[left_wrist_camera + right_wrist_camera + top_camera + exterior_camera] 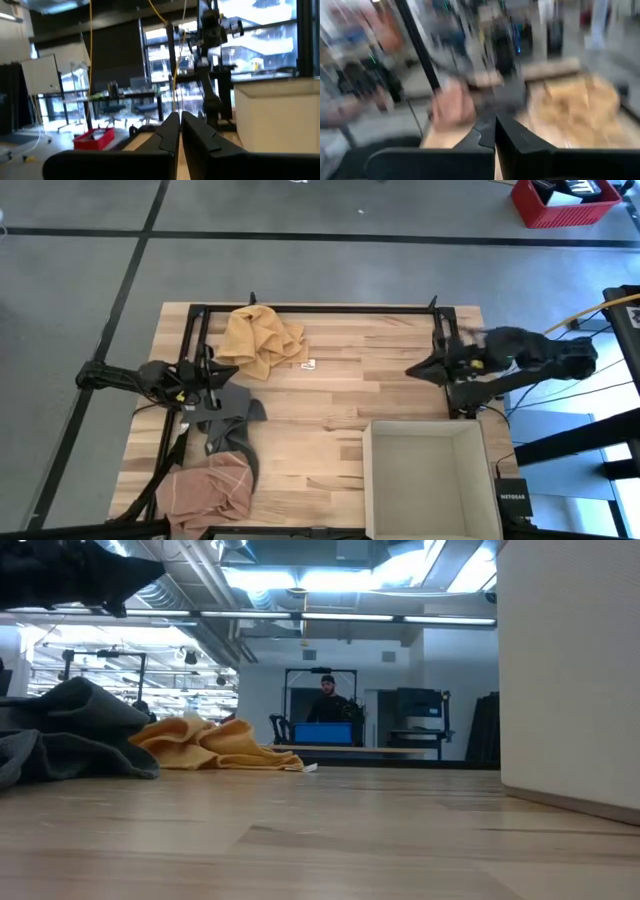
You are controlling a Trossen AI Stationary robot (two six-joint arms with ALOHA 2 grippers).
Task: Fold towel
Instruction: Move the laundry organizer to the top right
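Mustard-yellow terry towel [262,338] lies crumpled near the far left corner of the pale wooden plank worktop [380,395], with no fold made in it, so the whole task looks to be ahead. A dark grey cloth [230,423] sits by the left edge and a rumpled pink cloth [208,488] at the near left corner, both also unfolded. An open white rectangular box [425,480] stands at the near right corner. The left gripper [205,378] hovers over the left edge just beside the grey cloth, its jaws pressed together on nothing. The right gripper [418,369] hangs over the right side, well apart from the towel, jaws likewise closed and empty. Beyond lie a grey floor, a red crate [563,200], and, in the low view, a lit workshop with a person [327,700] standing far off.
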